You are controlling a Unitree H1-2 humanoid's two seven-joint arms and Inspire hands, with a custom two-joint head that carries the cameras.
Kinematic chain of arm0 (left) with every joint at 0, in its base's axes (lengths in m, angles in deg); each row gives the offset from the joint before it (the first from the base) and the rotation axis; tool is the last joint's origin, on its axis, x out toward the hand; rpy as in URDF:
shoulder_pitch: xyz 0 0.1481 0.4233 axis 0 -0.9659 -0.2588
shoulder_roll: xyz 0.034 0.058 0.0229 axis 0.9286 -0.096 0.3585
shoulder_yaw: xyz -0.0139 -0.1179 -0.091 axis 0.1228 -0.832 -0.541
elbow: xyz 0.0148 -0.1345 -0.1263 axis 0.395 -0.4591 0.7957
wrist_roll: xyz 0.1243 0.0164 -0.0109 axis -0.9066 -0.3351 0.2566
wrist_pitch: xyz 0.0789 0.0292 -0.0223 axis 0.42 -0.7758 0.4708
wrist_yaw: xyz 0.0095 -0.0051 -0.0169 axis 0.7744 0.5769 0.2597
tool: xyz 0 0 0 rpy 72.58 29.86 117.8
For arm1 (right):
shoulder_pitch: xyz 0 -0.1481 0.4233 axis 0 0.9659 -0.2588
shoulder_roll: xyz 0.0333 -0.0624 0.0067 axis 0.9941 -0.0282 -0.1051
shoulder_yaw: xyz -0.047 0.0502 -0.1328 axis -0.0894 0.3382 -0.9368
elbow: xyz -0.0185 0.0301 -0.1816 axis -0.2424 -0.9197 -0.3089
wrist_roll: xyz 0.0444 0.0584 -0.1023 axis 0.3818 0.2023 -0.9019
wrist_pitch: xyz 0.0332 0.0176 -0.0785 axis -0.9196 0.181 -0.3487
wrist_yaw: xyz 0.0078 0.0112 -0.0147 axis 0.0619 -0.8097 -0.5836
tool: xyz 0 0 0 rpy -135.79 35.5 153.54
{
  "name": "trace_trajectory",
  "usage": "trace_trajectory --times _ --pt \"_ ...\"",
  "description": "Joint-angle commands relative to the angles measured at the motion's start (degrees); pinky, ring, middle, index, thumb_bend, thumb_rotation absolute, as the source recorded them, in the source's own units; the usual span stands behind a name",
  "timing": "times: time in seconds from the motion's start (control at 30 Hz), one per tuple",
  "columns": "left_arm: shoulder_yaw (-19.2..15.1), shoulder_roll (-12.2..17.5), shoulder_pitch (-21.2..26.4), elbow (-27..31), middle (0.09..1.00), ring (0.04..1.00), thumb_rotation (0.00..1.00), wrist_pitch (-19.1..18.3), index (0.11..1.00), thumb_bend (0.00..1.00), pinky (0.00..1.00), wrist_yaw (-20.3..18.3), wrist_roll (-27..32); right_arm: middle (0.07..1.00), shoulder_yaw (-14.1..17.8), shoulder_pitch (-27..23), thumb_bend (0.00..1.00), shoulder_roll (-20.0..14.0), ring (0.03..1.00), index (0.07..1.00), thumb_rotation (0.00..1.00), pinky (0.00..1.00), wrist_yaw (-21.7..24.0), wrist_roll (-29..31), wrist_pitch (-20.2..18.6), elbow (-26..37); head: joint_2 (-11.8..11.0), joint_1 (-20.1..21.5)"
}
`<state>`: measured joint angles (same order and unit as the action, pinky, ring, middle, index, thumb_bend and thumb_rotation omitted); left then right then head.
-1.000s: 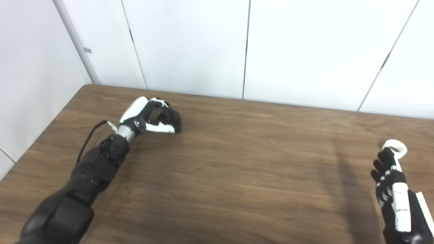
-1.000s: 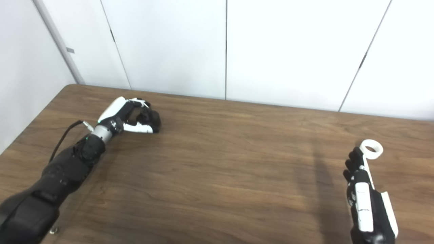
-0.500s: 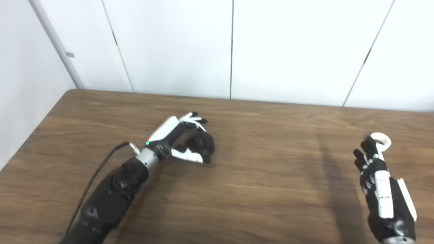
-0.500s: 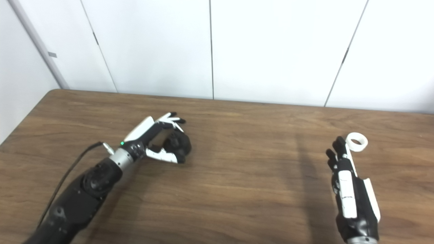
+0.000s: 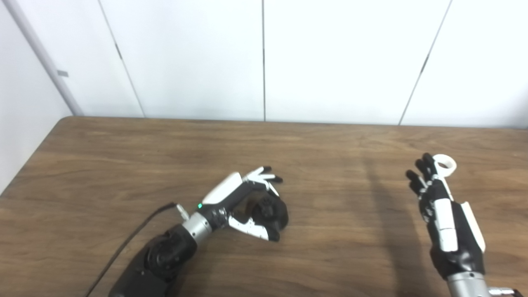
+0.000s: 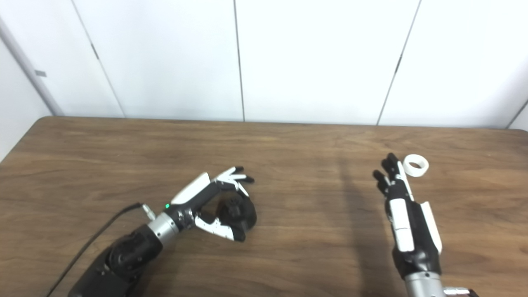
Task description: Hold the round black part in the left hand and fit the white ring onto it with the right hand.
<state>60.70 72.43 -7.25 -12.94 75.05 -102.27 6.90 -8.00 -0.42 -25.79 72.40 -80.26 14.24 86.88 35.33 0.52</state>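
The round black part (image 5: 273, 212) sits low over the wooden table (image 5: 123, 165) near its middle. My left hand (image 5: 241, 197) is shut on it, white thumb under it and fingers arched over its top. The white ring (image 6: 416, 165) lies flat on the table at the right. My right hand (image 6: 406, 214) is open, fingers straight and pointing away from me. Its fingertips reach the ring's left side; I cannot tell whether they touch it.
White wall panels (image 5: 264, 62) stand right behind the table's far edge. A black cable (image 5: 132, 243) trails from my left wrist over the table toward the near edge. Bare wood lies between the two hands.
The camera has swung, shifting the whole picture. My left hand has carried the black part from near the far left corner to the table's middle. The right hand stays beside the ring.
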Motion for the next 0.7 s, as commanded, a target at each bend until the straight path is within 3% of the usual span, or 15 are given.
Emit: trace_trajectory --times 0.0,0.33,0.67 --pt "-0.4 0.2 0.8 2.5 0.870 1.000 0.06 2.5 0.481 0.52 1.00 0.4 1.0 0.975 -0.1 -1.1 0.54 0.2 0.937 0.975 1.00 0.98 -0.1 0.0 3.0 1.2 0.1 0.3" --pt "0.0 -0.2 -0.8 4.4 0.862 1.000 0.05 1.2 0.482 0.52 1.00 -1.4 1.2 0.977 -0.6 -0.4 0.56 0.7 0.931 0.976 1.00 0.95 -0.3 -1.8 3.1 1.6 0.6 4.9" --pt "-0.7 1.4 2.6 -2.5 0.864 1.000 0.05 4.4 0.482 0.52 1.00 -1.5 0.7 0.972 -0.9 -0.3 0.59 1.5 0.924 0.968 1.00 0.94 -0.4 -2.5 1.7 5.0 1.3 7.2"
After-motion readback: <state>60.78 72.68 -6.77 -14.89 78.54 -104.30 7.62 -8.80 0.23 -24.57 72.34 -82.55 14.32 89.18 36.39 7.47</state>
